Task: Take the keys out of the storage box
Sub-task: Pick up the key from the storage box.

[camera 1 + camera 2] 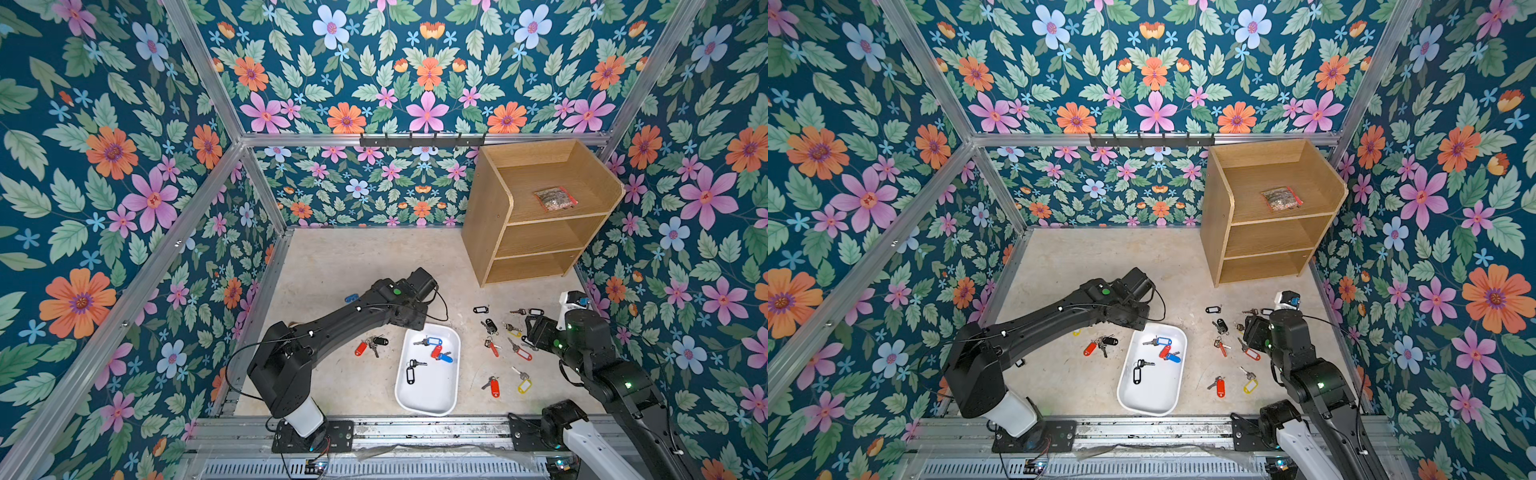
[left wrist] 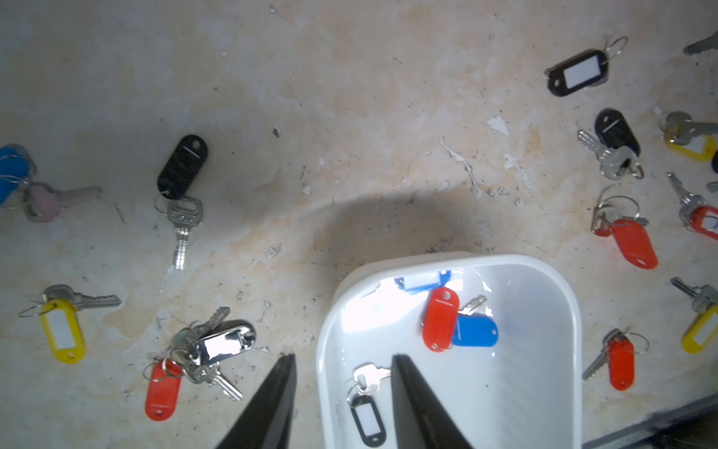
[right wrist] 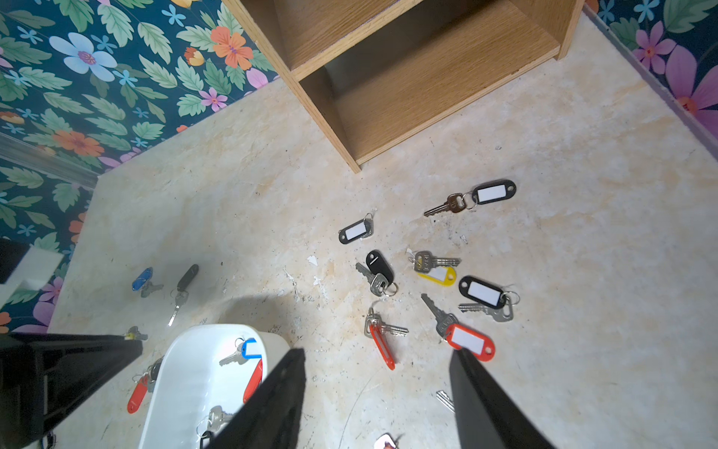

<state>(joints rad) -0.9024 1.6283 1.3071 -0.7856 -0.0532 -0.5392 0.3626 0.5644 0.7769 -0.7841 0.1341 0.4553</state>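
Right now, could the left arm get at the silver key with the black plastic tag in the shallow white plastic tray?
Probably yes: the left gripper hangs open above the tray, and the black-tagged key lies uncovered right beside one finger.

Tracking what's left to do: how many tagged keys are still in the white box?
4. In the storage box: a labelled blue-tagged key near the far end, a red-tagged key overlapping a plain blue-tagged key beside it, and a black-tagged key mid-box. Nothing seems hidden.
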